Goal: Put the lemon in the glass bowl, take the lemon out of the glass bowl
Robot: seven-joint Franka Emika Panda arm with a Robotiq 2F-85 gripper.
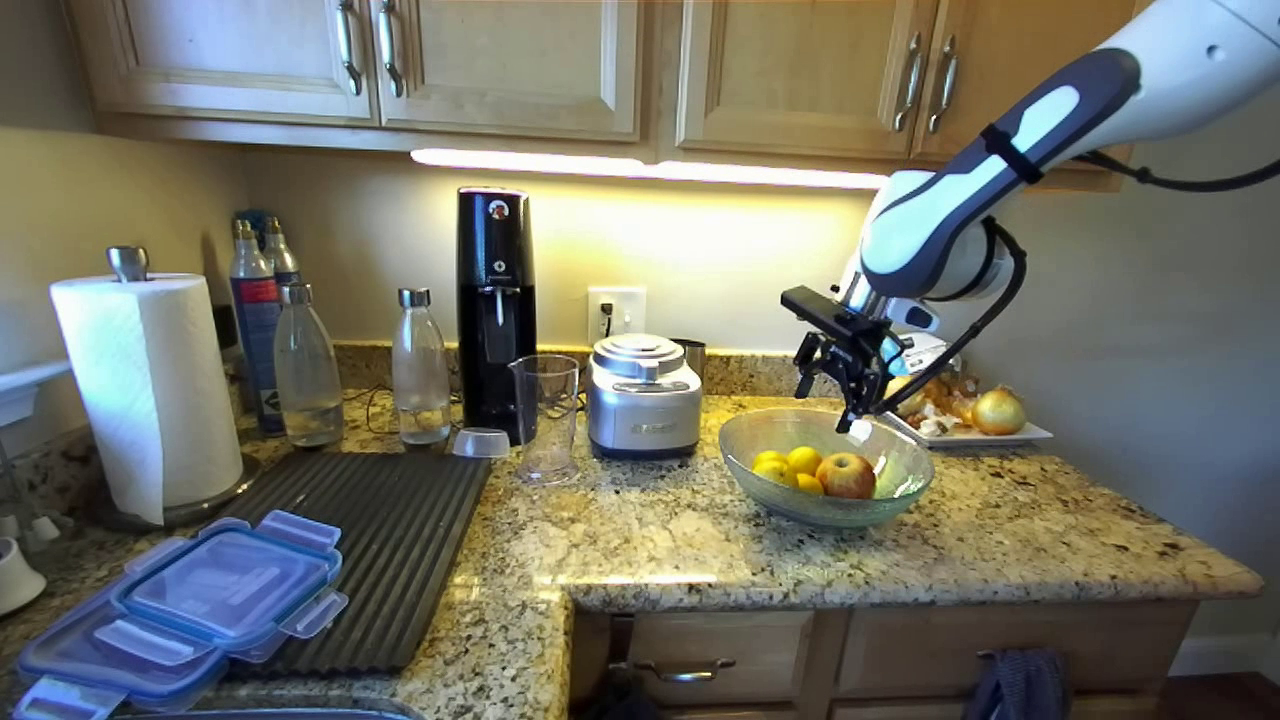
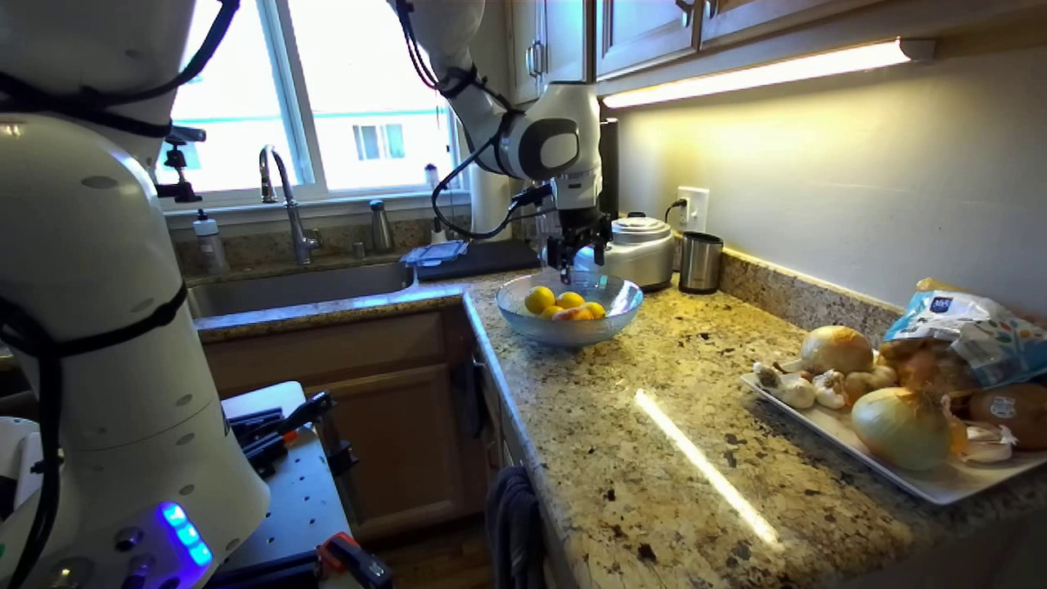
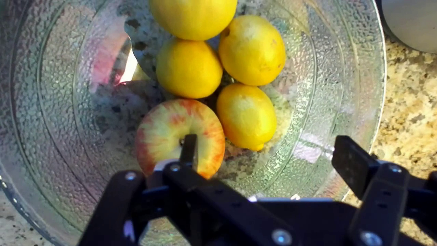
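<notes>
Wrist view, upper centre: oval lemons (image 3: 251, 51), apart from the spread tool (image 3: 268, 155), lie in a pebbled glass bowl (image 3: 336, 85).

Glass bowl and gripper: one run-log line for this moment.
gripper: open, holding nothing | position: above glass bowl | bowl contents: apple, four yellow fruits, lemon among them | target lemon: cannot tell which

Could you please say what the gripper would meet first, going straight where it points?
Likely the apple in the bowl: one finger overlaps it in the wrist view, though depth is unclear.
</notes>
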